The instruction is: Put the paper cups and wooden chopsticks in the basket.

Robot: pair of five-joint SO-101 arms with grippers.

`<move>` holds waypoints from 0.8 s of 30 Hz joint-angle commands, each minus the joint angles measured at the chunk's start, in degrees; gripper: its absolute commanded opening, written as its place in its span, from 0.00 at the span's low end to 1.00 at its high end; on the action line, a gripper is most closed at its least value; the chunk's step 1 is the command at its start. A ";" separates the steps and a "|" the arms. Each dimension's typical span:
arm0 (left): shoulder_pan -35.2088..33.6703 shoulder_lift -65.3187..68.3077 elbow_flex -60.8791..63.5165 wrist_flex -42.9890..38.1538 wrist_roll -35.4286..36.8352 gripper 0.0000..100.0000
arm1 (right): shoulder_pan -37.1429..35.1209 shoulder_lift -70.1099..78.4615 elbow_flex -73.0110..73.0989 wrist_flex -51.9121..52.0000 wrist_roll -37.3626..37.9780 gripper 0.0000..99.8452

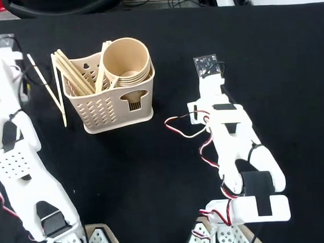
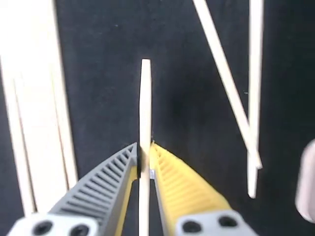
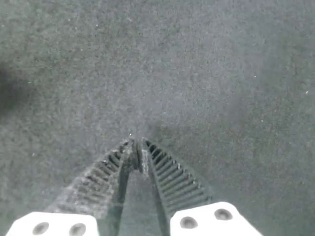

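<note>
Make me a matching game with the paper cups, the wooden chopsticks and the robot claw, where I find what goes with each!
Things:
1. stack of tan paper cups
2. single wooden chopstick
3. two loose wooden chopsticks
4. right gripper

Places or states:
A. shut, holding nothing
B. inside the beige slotted plastic basket
C. pinched in the left gripper
D. lying on the black cloth beside the basket

Pairs: 1-B, 2-C, 3-D, 4-A

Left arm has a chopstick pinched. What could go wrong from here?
1. The left end effector holds the chopstick at its tips, so it may pivot or slip.
2. Leaning sticks crowd the basket rim; insertion could snag them.
3. Two loose sticks lie crossed nearby and could get knocked.
</note>
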 commanded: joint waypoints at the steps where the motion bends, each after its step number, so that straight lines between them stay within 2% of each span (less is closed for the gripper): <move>1: -0.31 -0.79 -19.38 13.27 0.70 0.03 | -0.88 -0.22 -2.86 0.18 0.53 0.01; 5: -2.95 -2.73 -28.44 13.01 9.23 0.03 | -0.88 -0.22 -2.86 0.18 0.53 0.01; 9: -4.35 -8.00 -26.77 13.01 12.84 0.03 | -0.88 -0.22 -2.86 0.18 0.53 0.01; 13: -4.79 -18.99 -15.08 13.01 18.64 0.03 | -0.88 -0.22 -2.86 0.18 0.53 0.01; 18: -4.09 -39.30 2.42 12.48 20.13 0.03 | -0.88 -0.22 -2.86 0.18 0.53 0.01; 24: -3.21 -59.25 20.79 2.02 20.31 0.03 | -0.88 -0.13 -2.77 0.18 0.53 0.01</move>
